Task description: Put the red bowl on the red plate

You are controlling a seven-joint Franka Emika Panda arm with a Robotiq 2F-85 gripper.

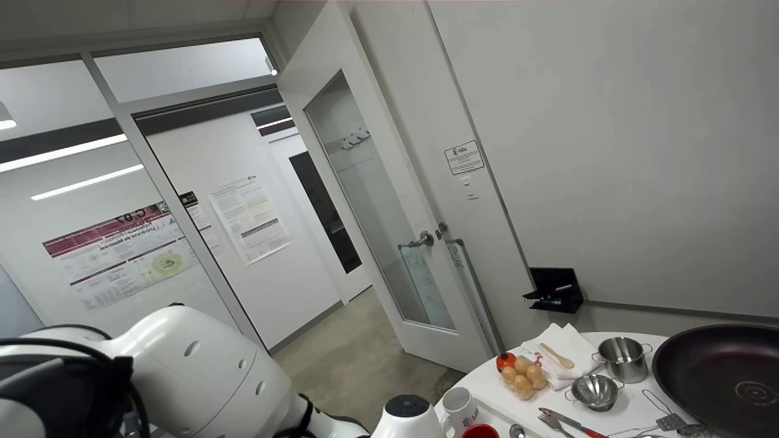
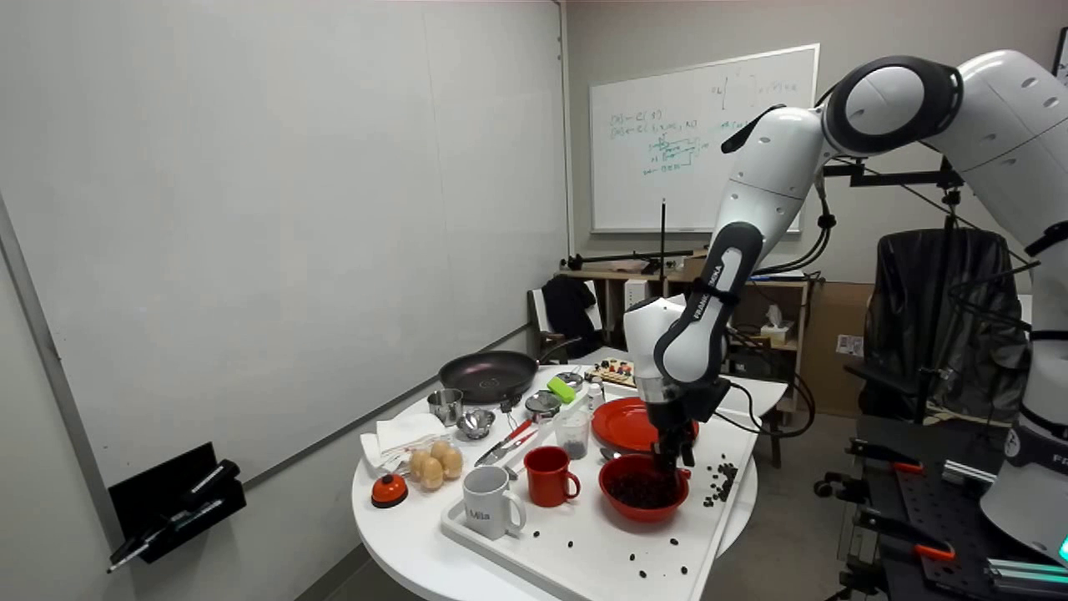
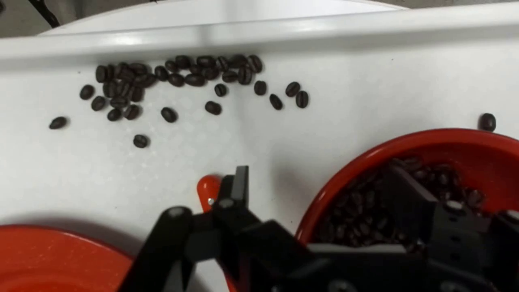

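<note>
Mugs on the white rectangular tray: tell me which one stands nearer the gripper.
The red cylindrical mug stands nearer the black gripper; the white cylindrical mug, marked with dark lettering, stands farther away.

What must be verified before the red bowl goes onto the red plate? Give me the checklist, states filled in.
1. Bowl upright on the tray: ok.
2. Pincer open, with the bowl's rim between its two sides in the wrist view: ok.
3. Bowl gripped: not ok; the pincer is not closed on the rim.
4. Bowl free of loose contents: not ok; it holds dark beans that might spill if tilted.
5. Gap between bowl and plate unobstructed: not ok; a red handle lies there.
6. Plate fully bare: cannot tell; the pincer hides part of it.
</note>
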